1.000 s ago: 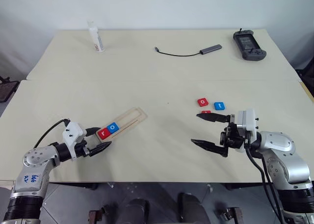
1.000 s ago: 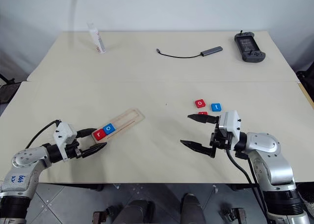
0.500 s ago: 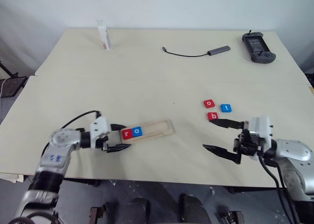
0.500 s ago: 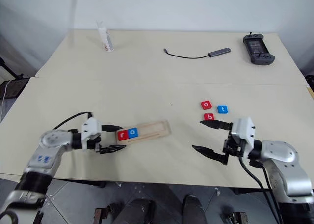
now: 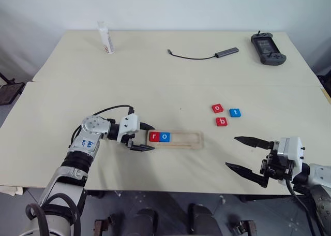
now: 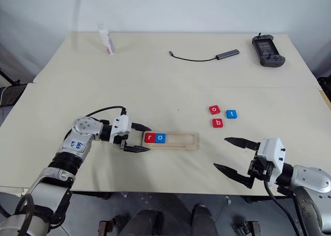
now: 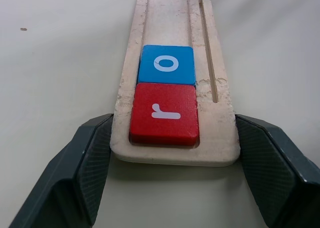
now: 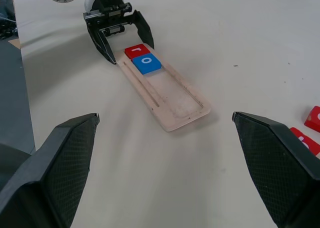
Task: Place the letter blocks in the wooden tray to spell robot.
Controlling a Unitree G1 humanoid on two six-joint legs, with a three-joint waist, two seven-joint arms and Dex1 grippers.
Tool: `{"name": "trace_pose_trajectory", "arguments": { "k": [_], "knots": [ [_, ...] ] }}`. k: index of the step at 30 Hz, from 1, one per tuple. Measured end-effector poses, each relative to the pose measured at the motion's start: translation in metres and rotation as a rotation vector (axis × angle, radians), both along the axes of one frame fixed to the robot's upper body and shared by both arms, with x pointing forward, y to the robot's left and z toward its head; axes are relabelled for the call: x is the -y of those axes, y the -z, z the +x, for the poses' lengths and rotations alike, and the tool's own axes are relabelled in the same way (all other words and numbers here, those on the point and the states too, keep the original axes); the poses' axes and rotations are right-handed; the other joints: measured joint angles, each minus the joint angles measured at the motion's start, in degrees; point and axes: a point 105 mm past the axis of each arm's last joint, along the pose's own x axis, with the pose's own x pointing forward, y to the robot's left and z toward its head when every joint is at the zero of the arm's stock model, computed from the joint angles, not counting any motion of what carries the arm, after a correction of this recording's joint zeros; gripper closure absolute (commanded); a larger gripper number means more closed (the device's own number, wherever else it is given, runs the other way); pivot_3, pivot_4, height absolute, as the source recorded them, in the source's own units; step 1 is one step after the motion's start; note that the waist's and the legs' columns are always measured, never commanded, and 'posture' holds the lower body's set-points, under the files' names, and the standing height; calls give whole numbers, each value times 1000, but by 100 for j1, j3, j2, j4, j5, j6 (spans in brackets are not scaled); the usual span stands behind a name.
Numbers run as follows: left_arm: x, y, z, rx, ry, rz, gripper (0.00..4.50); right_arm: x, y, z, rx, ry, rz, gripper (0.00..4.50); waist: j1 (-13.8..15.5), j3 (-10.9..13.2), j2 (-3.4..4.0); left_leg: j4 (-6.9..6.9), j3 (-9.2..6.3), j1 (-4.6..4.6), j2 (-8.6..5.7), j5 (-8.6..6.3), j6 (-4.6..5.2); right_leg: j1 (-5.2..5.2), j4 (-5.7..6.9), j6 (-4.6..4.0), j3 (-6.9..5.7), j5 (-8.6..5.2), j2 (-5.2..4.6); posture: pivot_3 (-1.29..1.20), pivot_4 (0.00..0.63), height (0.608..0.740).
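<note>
1. My left gripper (image 5: 143, 137) sits at the left end of the wooden tray (image 5: 186, 139), its two black fingers (image 7: 85, 163) one on each side of that end. In the left wrist view both fingers meet the tray's side edges, so I have it clamped on the tray.
2. The tray lies flat on the table (image 5: 170, 80), running from 9 o'clock to 3 o'clock in front of me, with a thin slot along its near rim.
3. Two letter blocks are in the tray at its 9 o'clock end: the red "r" (image 5: 154, 136) first, the blue "o" (image 5: 164, 137) touching it. The rest of the tray shows bare wood.
4. Three more blocks lie loose on the table at about 1 o'clock from the tray: a red "o" (image 5: 217, 108), a blue "t" (image 5: 235, 112) just beside it, and a red "b" (image 5: 221, 121) nearer me.
5. My right gripper (image 5: 247, 154) hangs near the table's front edge, at about 5 o'clock from the loose blocks, its fingers spread wide apart and holding nothing.
</note>
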Motion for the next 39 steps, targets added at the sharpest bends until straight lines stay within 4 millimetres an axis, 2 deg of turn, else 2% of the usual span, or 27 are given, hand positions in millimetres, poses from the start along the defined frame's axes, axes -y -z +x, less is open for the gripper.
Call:
{"name": "trace_pose_trajectory", "arguments": {
  "k": [2,3,5,10,15,19,25,30,32,35,39],
  "knots": [
    [-2,0,1,4,-2,-2,1101,0,1,0,-1,6,2,0,-4,0,0,1,0,0,0,0,0,0,1,0,0,0,0,0,150,740],
    [-3,0,2,-2,-7,-6,391,0,0,0,2,8,3,0,-2,0,0,2,0,0,0,0,0,0,1,0,0,0,0,0,150,740],
    [-5,-1,2,-21,-19,-18,20,0,0,0,7,15,6,0,-1,0,0,2,0,0,0,0,0,0,4,0,0,0,0,0,150,740],
    [-18,-12,2,-3,-52,-86,20,2,0,0,15,29,12,0,-8,2,-4,-1,-2,-1,1,0,0,-1,2,0,0,0,-1,0,150,740],
    [-64,-13,-13,9,-165,-138,20,20,-1,-3,53,133,12,0,-27,2,-4,-5,-4,0,4,0,0,-2,1,0,1,0,0,0,150,740],
    [-87,-19,-30,69,-289,-233,20,46,1,-5,62,308,62,0,7,1,-5,-5,-7,1,2,-1,1,1,-2,0,8,0,-5,0,150,740],
    [-85,-17,-62,2,-329,-331,20,78,9,-7,132,486,53,0,17,1,-4,-6,-7,9,1,-2,3,6,-8,-1,14,0,-6,0,150,740],
    [-82,-17,-65,1,-364,-368,20,86,18,-8,128,520,56,0,5,0,-3,-6,-2,19,1,-1,2,8,-12,-3,18,-1,-3,0,150,740],
    [-80,-19,-64,14,-368,-377,20,85,14,0,151,513,73,0,-29,0,-3,-5,3,23,4,-1,1,8,-11,-3,21,-1,-1,0,150,740],
    [-76,-22,-63,27,-362,-388,20,74,-1,24,160,469,92,0,-117,-3,2,-5,10,28,5,0,-2,8,-6,-3,26,-1,-2,0,150,740],
    [-67,-25,-63,36,-336,-396,20,58,-29,65,78,411,12,0,-143,-4,4,-5,10,23,8,2,-5,0,-3,-6,26,-3,-1,0,150,740]
  ]
}}
